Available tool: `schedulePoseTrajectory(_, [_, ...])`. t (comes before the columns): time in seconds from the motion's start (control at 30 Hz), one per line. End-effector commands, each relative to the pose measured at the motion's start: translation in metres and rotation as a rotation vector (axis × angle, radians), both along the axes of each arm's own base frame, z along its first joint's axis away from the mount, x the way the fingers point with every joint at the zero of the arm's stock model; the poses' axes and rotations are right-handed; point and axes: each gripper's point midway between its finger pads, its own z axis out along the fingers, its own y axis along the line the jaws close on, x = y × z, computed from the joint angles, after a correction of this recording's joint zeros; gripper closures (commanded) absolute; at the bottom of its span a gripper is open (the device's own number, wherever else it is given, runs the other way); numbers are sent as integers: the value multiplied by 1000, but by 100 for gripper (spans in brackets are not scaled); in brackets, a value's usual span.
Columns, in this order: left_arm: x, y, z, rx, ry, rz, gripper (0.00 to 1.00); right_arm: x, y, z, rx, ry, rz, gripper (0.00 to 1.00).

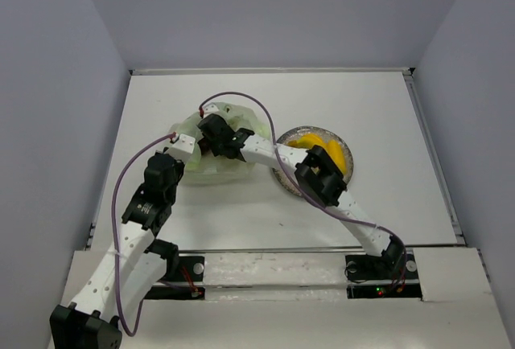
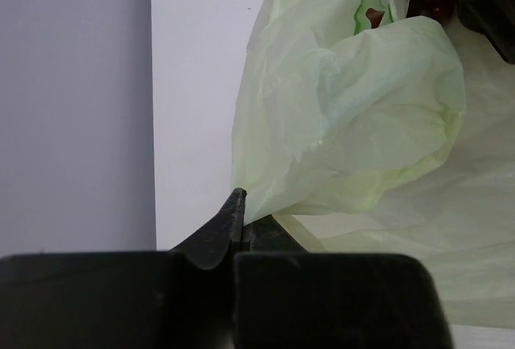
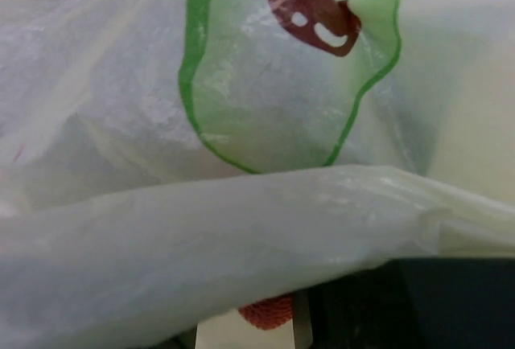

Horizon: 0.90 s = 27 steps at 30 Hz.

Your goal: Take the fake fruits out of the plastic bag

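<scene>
Seemingly, plastic bag [image 3: 241,228] drapes over right fingers [image 3: 451,305], beside plate [image 1: 282,181].

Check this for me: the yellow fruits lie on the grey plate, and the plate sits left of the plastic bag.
One detail is wrong: the side. The yellow fruits do lie on the grey plate, but the plate sits right of the plastic bag, as the top external view shows.

Left arm [image 1: 149,204] reaches forward with the elbow raised. The left hand [image 2: 239,214] has its fingers pressed together, pinching the plastic bag [image 2: 346,108]. Right arm [image 1: 338,196] stretches diagonally leftward, placing the right hand [image 1: 213,133] just beside the left hand; its finger state is hidden.
</scene>
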Motion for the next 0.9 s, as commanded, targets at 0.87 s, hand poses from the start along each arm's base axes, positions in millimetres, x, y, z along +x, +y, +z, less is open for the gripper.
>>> schedulePoseTrajectory(0.87, [11, 20, 33, 53, -108, 118, 99, -97, -61, 394, 610, -221, 417, 99])
